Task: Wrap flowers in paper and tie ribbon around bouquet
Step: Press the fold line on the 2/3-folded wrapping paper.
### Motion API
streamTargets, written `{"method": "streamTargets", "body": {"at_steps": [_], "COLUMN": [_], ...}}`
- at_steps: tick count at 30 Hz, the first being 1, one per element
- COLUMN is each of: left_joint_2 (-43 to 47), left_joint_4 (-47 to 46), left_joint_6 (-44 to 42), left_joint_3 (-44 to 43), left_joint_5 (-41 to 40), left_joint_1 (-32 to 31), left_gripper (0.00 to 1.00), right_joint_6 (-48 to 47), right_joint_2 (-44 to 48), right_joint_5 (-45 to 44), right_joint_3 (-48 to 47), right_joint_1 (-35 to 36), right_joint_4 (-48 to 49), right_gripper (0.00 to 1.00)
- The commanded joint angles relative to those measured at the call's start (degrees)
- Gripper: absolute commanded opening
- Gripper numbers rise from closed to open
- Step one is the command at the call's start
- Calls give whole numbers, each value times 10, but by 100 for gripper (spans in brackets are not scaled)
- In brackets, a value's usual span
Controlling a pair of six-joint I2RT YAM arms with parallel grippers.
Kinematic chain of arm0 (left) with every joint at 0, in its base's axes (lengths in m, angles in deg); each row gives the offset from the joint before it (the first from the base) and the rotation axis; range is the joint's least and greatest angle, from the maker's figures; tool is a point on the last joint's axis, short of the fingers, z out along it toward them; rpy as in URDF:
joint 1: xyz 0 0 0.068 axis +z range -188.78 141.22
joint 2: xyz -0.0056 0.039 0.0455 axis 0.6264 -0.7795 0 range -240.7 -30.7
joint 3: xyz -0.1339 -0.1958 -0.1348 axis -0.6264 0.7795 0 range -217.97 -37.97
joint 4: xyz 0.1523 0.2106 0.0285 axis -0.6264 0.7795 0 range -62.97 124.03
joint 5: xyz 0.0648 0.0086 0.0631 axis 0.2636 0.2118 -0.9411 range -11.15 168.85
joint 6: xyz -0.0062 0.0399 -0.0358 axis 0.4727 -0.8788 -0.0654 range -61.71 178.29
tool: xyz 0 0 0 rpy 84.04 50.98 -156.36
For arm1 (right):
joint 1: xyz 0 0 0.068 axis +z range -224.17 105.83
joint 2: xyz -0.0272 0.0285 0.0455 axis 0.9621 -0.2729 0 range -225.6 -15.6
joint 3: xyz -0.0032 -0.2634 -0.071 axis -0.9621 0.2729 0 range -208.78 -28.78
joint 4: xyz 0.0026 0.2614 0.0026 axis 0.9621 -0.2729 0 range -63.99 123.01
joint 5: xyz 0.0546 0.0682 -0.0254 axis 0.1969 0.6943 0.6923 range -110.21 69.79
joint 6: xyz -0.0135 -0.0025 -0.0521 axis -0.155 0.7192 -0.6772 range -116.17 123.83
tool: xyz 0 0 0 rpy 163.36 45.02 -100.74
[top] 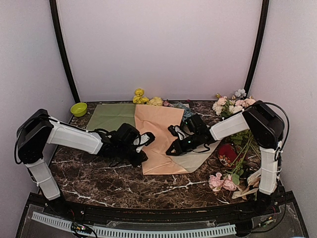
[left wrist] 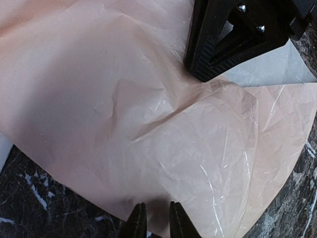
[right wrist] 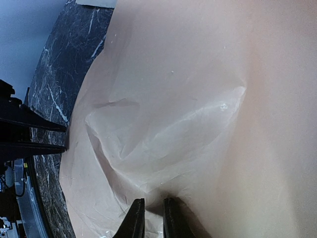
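The peach-pink paper point(top: 157, 135) lies folded over on the dark marble table, its beige underside point(top: 199, 161) showing at the right. Yellow flowers point(top: 141, 96) and a pale blue head point(top: 185, 110) poke out past its far edge; their stalks are hidden under it. My left gripper point(top: 143, 142) is part open at the paper's left edge. My right gripper point(top: 173, 147) is part open on the right side, the paper point(right wrist: 188, 99) bunching into creases at its fingertips point(right wrist: 171, 218). The ribbon lies at the front right.
A green sheet point(top: 110, 116) lies under the paper at the left, a lime bowl point(top: 78, 109) beyond it. Pink and white roses point(top: 232, 104) stand at the back right. More roses point(top: 220, 181), a red item point(top: 228, 153) and cream ribbons point(top: 247, 191) lie near the right arm.
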Motion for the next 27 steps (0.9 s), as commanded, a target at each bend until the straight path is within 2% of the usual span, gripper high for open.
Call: {"method": "streamTargets", "body": {"at_steps": [1, 9, 16, 27], "left_joint_2": [-44, -13, -26, -41], "left_joint_4": [38, 60, 65, 109], "left_joint_6": [-18, -8, -31, -47], "left_joint_3": [-8, 31, 30, 22], "left_joint_5": [-5, -1, 7, 4], "left_joint_1": [-13, -21, -71, -86], "left_gripper": [17, 16, 17, 18], "right_joint_6": [-7, -9, -17, -57], "right_joint_2": [-47, -43, -38, 56], "right_joint_5": [-52, -55, -61, -45], "right_joint_3": [23, 24, 10, -47], "right_joint_1": [8, 8, 9, 45], "right_joint_4": [-94, -96, -116, -187], "right_gripper": [15, 15, 15, 16]}}
